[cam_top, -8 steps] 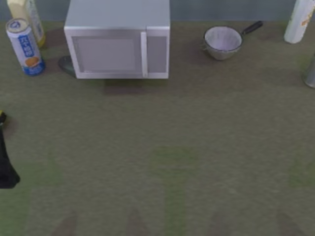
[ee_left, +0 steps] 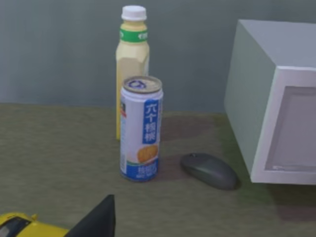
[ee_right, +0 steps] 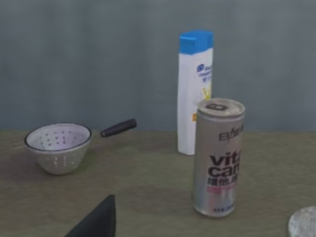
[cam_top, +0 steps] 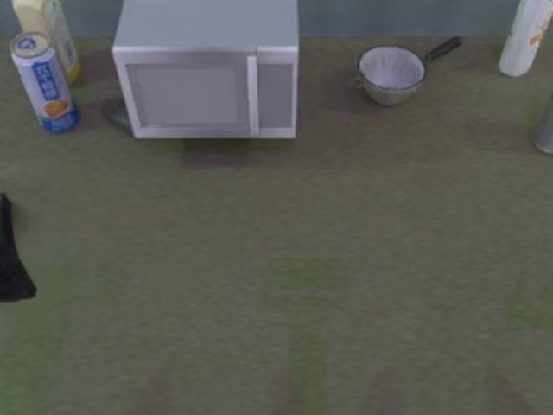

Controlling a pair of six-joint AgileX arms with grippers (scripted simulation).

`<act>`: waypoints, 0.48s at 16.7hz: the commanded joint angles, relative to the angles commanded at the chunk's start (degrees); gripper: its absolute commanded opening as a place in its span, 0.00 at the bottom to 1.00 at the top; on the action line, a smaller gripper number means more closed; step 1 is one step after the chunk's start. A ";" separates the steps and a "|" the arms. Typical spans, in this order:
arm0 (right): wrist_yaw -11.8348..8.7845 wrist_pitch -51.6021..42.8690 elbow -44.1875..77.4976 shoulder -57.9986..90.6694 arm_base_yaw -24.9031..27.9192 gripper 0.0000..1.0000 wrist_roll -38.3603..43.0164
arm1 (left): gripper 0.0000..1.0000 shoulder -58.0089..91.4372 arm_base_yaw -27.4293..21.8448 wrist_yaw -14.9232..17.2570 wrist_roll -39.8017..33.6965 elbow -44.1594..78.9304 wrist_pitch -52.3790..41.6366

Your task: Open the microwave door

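The silver-grey microwave [cam_top: 207, 22] stands at the table's far side, left of the middle. The microwave door [cam_top: 186, 95] lies flush with the front, its white handle strip [cam_top: 253, 95] beside the grey control panel [cam_top: 276, 95]. In the left wrist view the microwave [ee_left: 254, 98] shows from its side, with part of the door [ee_left: 296, 128]. My left arm [cam_top: 10, 259] is a dark shape at the table's left edge, well in front of the microwave. One dark finger [ee_left: 101, 219] shows in its wrist view. My right arm is out of the top view; one finger [ee_right: 101, 219] shows in its wrist view.
Left of the microwave stand a blue-and-white can [cam_top: 45, 82] and a yellow bottle [cam_top: 47, 26]; a grey mouse [cam_top: 117, 114] lies at its left corner. A white colander [cam_top: 391, 73], a white bottle [cam_top: 527, 35] and a silver can [cam_top: 544, 125] are at the right. A yellow object [ee_left: 19, 227] lies near my left finger.
The left arm's dark shape has shifted a little toward the far side at the left edge, and the yellow spot beside it no longer shows. The microwave has not changed.
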 joint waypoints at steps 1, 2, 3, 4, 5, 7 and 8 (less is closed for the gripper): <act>0.00 0.00 0.00 0.00 0.00 1.00 0.00 | 1.00 4.22 -1.48 -0.96 -1.19 3.58 -1.45; 0.00 0.00 0.00 0.00 0.00 1.00 0.00 | 1.00 8.99 -3.08 -1.99 -2.52 7.52 -2.95; 0.00 0.00 0.00 0.00 0.00 1.00 0.00 | 1.00 14.26 -4.78 -3.07 -4.00 11.81 -4.47; 0.00 0.00 0.00 0.00 0.00 1.00 0.00 | 1.00 19.93 -6.56 -4.18 -5.58 16.39 -5.98; 0.00 0.00 0.00 0.00 0.00 1.00 0.00 | 1.00 25.90 -8.38 -5.30 -7.24 21.19 -7.46; 0.00 0.00 0.00 0.00 0.00 1.00 0.00 | 1.00 38.32 -12.10 -7.53 -10.71 31.13 -10.31; 0.00 0.00 0.00 0.00 0.00 1.00 0.00 | 1.00 44.60 -13.97 -8.62 -12.46 36.15 -11.70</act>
